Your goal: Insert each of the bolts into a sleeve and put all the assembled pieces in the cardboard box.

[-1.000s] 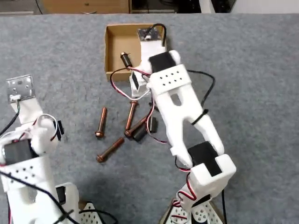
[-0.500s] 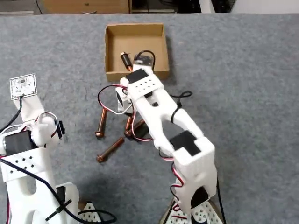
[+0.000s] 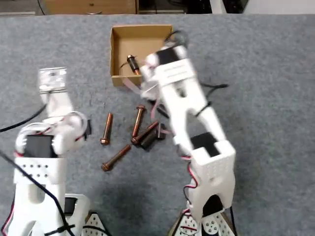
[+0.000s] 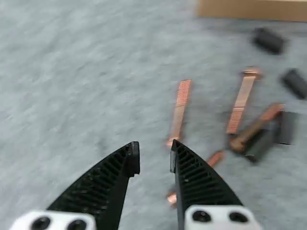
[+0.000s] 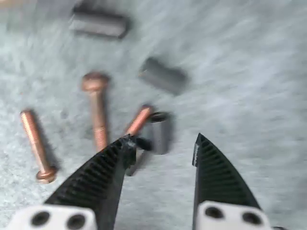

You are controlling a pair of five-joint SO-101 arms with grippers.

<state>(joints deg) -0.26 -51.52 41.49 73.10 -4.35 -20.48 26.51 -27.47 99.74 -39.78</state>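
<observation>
Biggest thing on the bench [image 3: 275, 98]: the right arm [image 3: 192, 113] has come down a little since half a second ago. It now stretches out long, with its wrist by the near corner of the cardboard box [image 3: 114, 49]. The left arm [image 3: 42, 157] has slid in from the edge toward the middle.

The right tool [image 5: 163, 143] hangs over the bench with its jaws spread wide and nothing in them. A copper bolt [image 5: 139, 120] and a sleeve [image 5: 158, 132] sit right by the gap, bolt tip at the sleeve's mouth; can't tell if it's actually in.

The left tool [image 4: 154, 154] is only cracked open, narrow gap, also empty, near the head of a loose bolt [image 4: 178, 110].

The box sits at the far side with one assembled piece [image 3: 133, 64] inside, near its front wall. Four bolts lie loose mid-bench.

The left wrist view catches two more sleeves [image 4: 268, 40] lying near the box; in the high view the right arm covers that patch.
</observation>
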